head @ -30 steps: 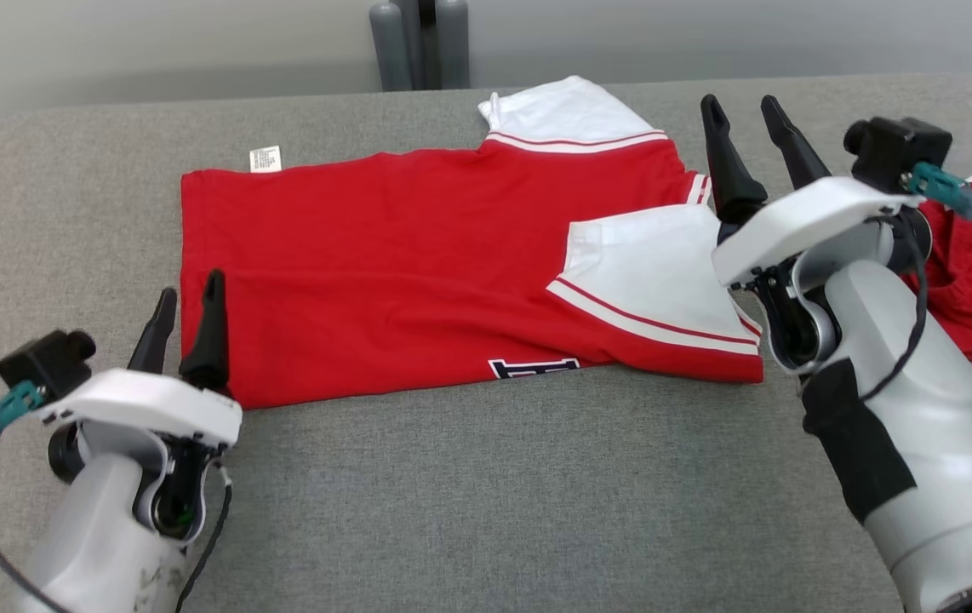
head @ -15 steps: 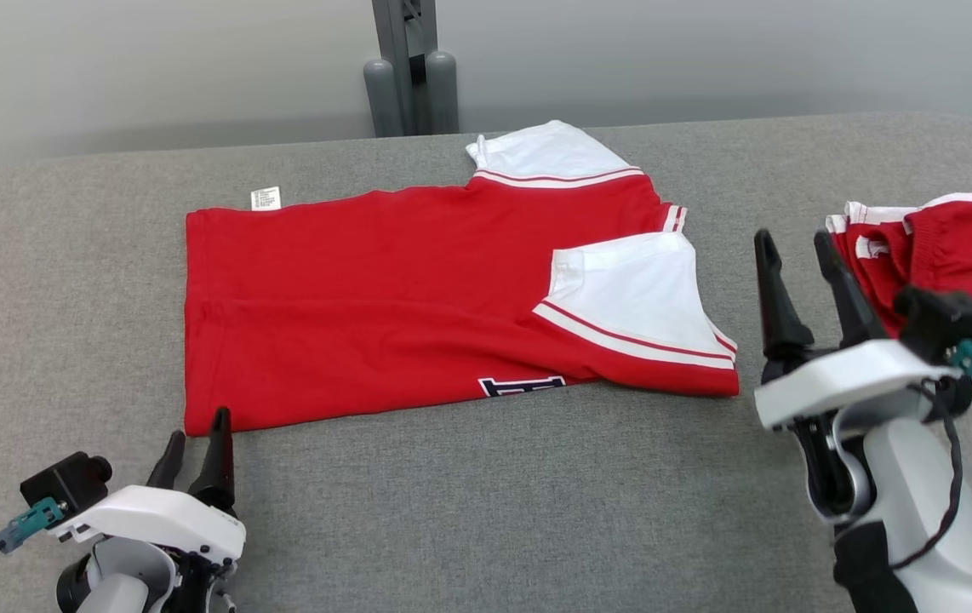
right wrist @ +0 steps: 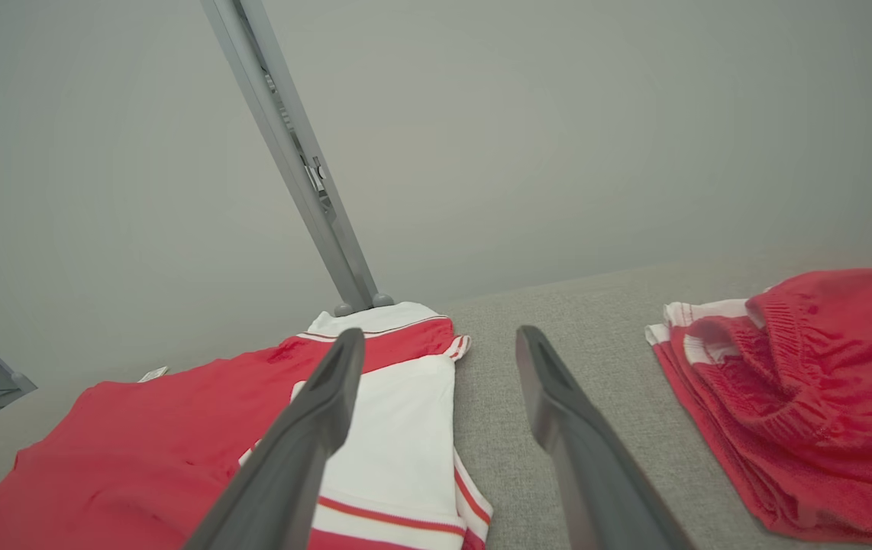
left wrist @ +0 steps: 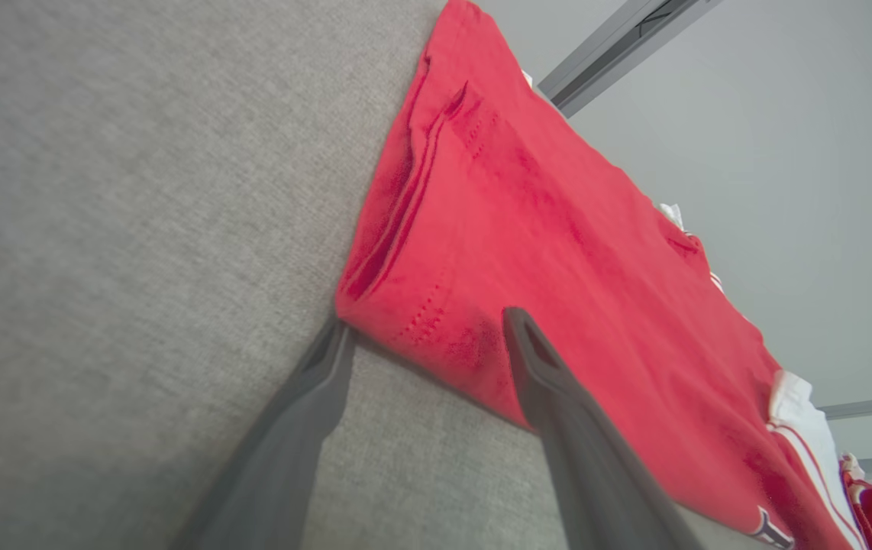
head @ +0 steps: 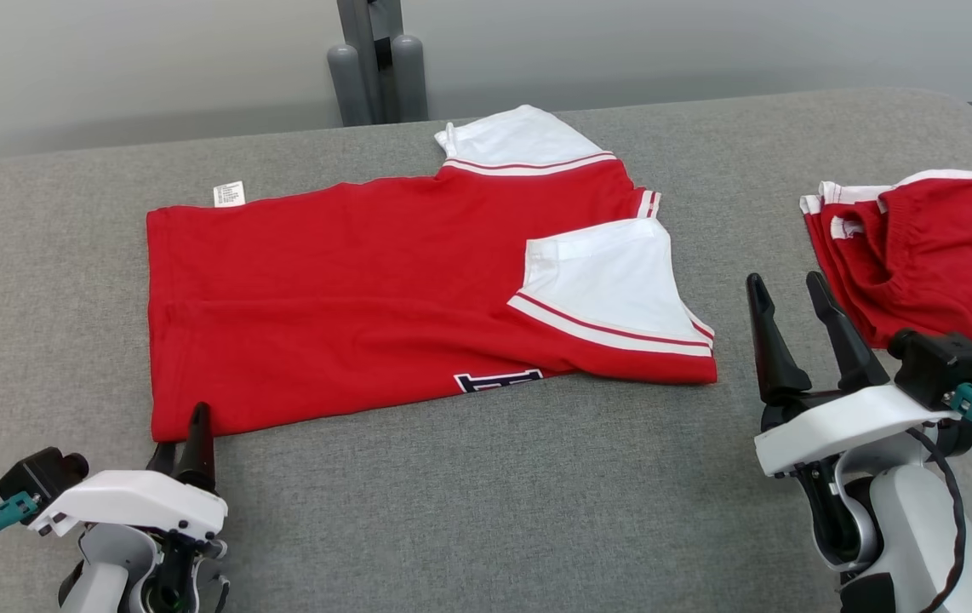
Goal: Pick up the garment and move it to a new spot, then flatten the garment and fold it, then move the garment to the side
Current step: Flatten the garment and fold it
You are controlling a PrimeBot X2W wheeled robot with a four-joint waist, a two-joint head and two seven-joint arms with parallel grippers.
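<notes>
The garment point(head: 350, 289) is a red shirt with white sleeves. It lies flat, folded lengthwise, on the grey padded surface point(head: 486, 494). My left gripper point(head: 182, 434) stands open at the shirt's near left corner. In the left wrist view the left gripper point(left wrist: 427, 319) straddles that corner of the garment point(left wrist: 558, 252), one finger on the grey cloth and the other over the red hem. My right gripper point(head: 784, 278) is open and empty, just right of the shirt's sleeve end. Its wrist view shows the right gripper point(right wrist: 440, 334) between the garment point(right wrist: 138, 458) and the shorts.
A second red piece with white trim, the shorts point(head: 929, 255), lies bunched at the right edge, also seen as the shorts point(right wrist: 810, 397) beside my right fingers. A grey post point(head: 375, 60) stands behind the surface. Bare grey padding stretches along the near side.
The camera has shifted. Both arms have drawn back toward the near edge. The right gripper left the sleeve and now sits to its right. The left gripper sank to the shirt's near corner.
</notes>
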